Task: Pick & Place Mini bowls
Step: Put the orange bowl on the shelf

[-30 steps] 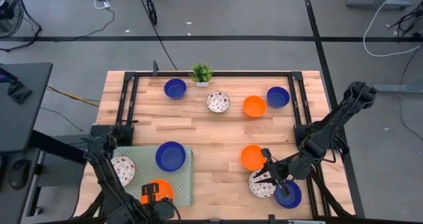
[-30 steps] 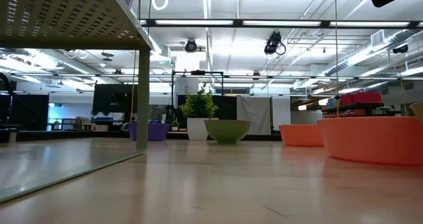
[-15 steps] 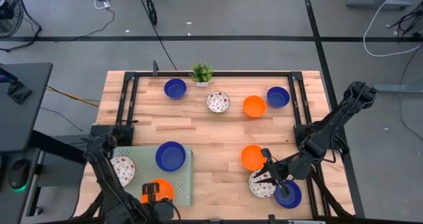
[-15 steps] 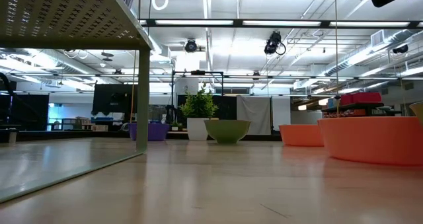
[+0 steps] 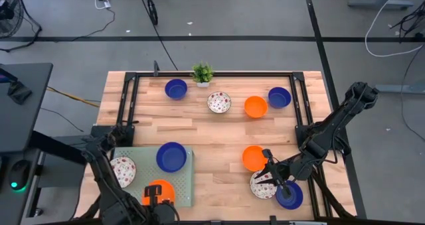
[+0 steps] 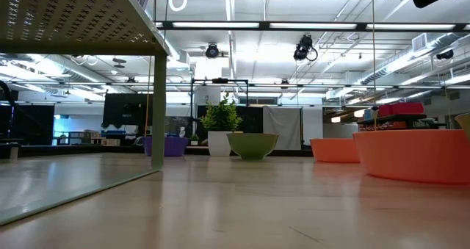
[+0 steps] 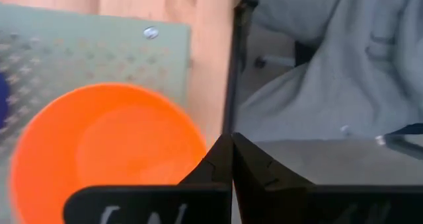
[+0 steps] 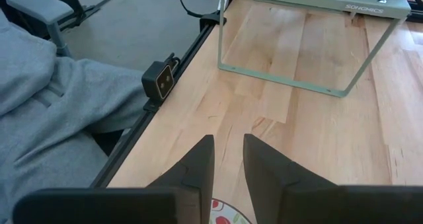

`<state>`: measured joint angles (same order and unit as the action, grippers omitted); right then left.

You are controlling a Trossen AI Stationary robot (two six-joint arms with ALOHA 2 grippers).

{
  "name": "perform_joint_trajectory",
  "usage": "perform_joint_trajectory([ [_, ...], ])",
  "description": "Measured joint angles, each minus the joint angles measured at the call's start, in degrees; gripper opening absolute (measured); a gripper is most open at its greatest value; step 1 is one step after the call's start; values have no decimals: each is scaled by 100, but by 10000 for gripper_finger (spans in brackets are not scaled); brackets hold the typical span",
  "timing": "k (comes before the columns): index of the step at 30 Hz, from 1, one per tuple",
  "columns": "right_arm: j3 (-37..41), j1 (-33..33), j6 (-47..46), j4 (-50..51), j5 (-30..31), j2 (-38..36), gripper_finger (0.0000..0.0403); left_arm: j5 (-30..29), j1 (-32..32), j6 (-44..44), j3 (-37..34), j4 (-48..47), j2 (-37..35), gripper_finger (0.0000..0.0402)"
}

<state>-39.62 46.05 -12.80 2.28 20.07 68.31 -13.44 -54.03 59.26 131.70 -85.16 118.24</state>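
Mini bowls lie across the wooden table. The pale green tray (image 5: 182, 185) holds a speckled bowl (image 5: 123, 170), a blue bowl (image 5: 171, 156) and an orange bowl (image 5: 161, 187). My left gripper (image 7: 231, 143) is shut over the orange bowl, at the tray's near edge. My right gripper (image 8: 229, 151) is open by a narrow gap and slants down toward the tray, just above a speckled bowl (image 5: 263, 186). An orange bowl (image 5: 253, 157) and a blue bowl (image 5: 291, 196) sit close to it.
Along the far side stand a blue bowl (image 5: 176, 88), a potted plant (image 5: 202, 73), a speckled bowl (image 5: 219, 102), an orange bowl (image 5: 255, 107) and a blue bowl (image 5: 279, 97). The tray stands on legs (image 6: 157, 109). Bare wood lies in the table's middle. A person in grey (image 8: 46, 112) sits at the near edge.
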Motion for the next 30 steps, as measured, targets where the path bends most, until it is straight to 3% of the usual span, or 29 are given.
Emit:
perform_joint_trajectory([
  [8, 0, 1, -10, -2, -1, 0, 84, 86, 1, -54, 0, 288, 26, 2],
  [16, 0, -1, -17, 5, -1, 0, 84, 443, 23, -871, 0, 454, 280, 2],
  [25, 0, 1, -20, 7, -1, 0, 84, 448, 23, -909, 0, -446, 443, 2],
  [30, 0, 1, -17, 7, -1, 0, 84, 370, 23, -881, 0, -482, 443, 2],
])
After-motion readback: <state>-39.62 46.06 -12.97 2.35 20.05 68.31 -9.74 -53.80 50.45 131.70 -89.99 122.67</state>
